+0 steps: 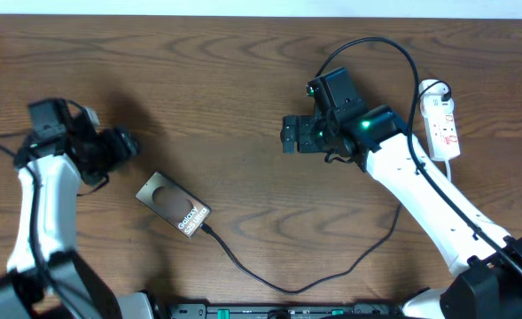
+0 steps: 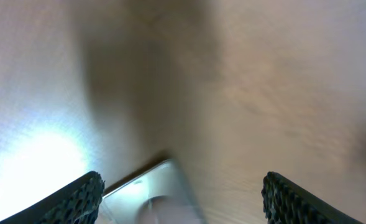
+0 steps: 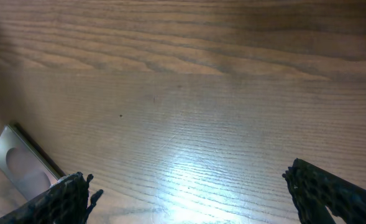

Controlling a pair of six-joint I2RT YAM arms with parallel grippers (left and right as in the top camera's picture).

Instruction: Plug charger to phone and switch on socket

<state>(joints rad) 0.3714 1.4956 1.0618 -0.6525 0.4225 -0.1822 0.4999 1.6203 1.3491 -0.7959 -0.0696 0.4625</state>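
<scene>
Phone (image 1: 174,206) flat on table (image 1: 243,53), near left gripper (image 1: 129,143), not touching. Left gripper wide open, empty. Right gripper (image 1: 289,135) spread wide, empty, well apart from phone. Charger (image 1: 289,290) tip meets phone's end. Socket (image 1: 443,122) far right, beside right arm.

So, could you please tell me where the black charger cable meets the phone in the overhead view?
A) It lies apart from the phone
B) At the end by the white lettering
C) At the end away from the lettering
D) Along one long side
B: in the overhead view the charger curves across the table and reaches the phone at its lettered end.
</scene>
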